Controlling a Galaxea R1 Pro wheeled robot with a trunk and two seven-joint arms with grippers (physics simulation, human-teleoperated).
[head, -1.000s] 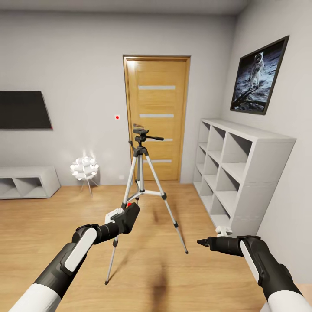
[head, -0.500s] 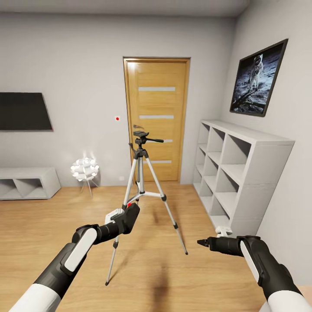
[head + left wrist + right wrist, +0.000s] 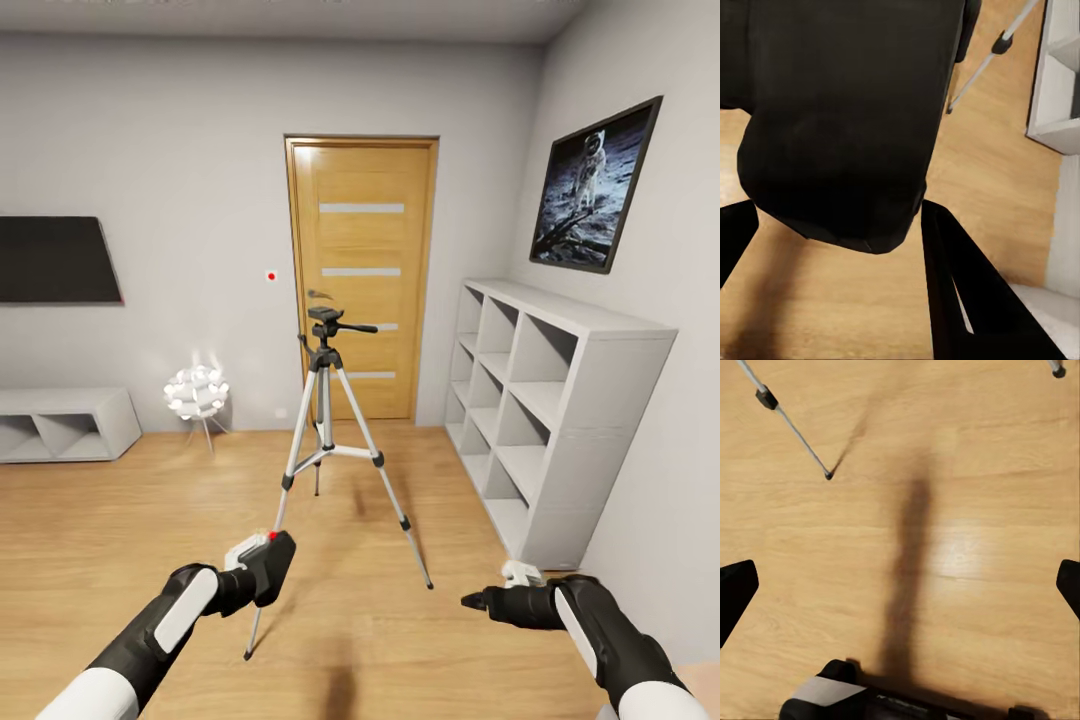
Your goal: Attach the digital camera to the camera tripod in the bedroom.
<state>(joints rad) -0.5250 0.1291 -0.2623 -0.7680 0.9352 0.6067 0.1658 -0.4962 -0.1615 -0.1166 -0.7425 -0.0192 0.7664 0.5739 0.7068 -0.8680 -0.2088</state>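
1. We are looking across the bedroom toward the oak door, with the black wall TV at the left and the white cubby shelves along the right wall.
2. The camera tripod is standing upright on the wood plank floor in front of the door, its three silver legs spread and its black head with the side handle at the top, bare.
3. The left gripper is clenching the digital camera; in the left wrist view the black camera body is sitting between the two dark fingers, pressed close on both sides.
4. The camera is being held low, near the foot of the tripod's nearest leg and well below the tripod head; the red dot is showing on its upper edge. It is apart from the head and not mounted.
5. The right gripper is hanging low at the right, just in front of the bottom corner of the shelves, and is carrying nothing. In the right wrist view its fingertips are sitting at opposite edges over bare floor, so we are recording the jaws as spread wide.
6. In that same view two tripod leg tips are resting on the planks.
7. A small white spiky-ball lamp is standing against the back wall, left of the tripod and well apart from it.
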